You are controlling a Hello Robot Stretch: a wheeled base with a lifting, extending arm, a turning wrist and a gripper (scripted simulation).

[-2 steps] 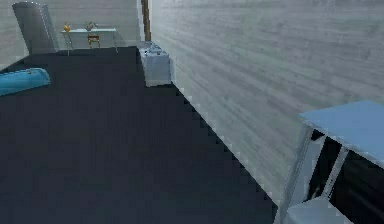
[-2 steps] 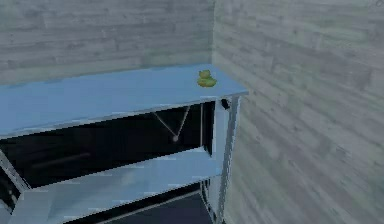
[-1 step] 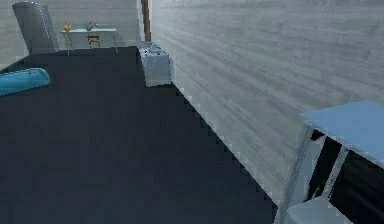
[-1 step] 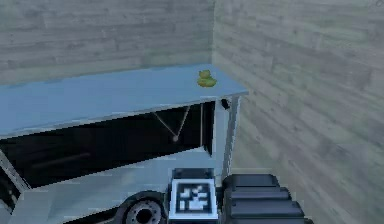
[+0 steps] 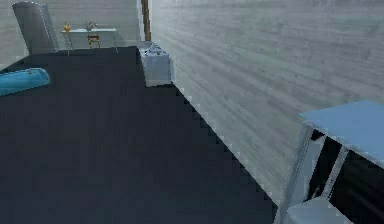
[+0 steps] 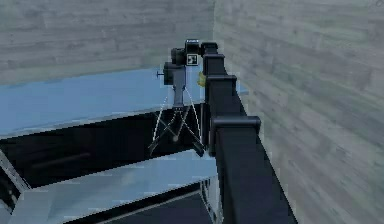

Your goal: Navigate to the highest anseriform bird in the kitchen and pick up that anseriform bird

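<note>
In the arm side view my arm (image 6: 236, 150) rises as a dark bar to two white marker squares (image 6: 190, 55). Left of them sits the gripper's dark body, with my gripper (image 6: 177, 146) hanging its thin fingers (image 6: 160, 135) down in front of a pale blue shelf unit (image 6: 80, 100). I cannot tell whether it holds anything. A small yellow spot (image 6: 201, 77) shows between the gripper's body and the arm; its shape is too small to name. Far back in the forward view, small yellowish things (image 5: 92, 38) stand at a white table (image 5: 105, 33).
A pale plank wall (image 5: 260, 60) runs along the forward view's right. A white appliance (image 5: 155, 65) stands against it. A grey fridge (image 5: 35, 25) is at the far left, a blue object (image 5: 22, 80) lies on the dark floor (image 5: 110, 140), and the shelf's corner (image 5: 350, 125) juts in at right.
</note>
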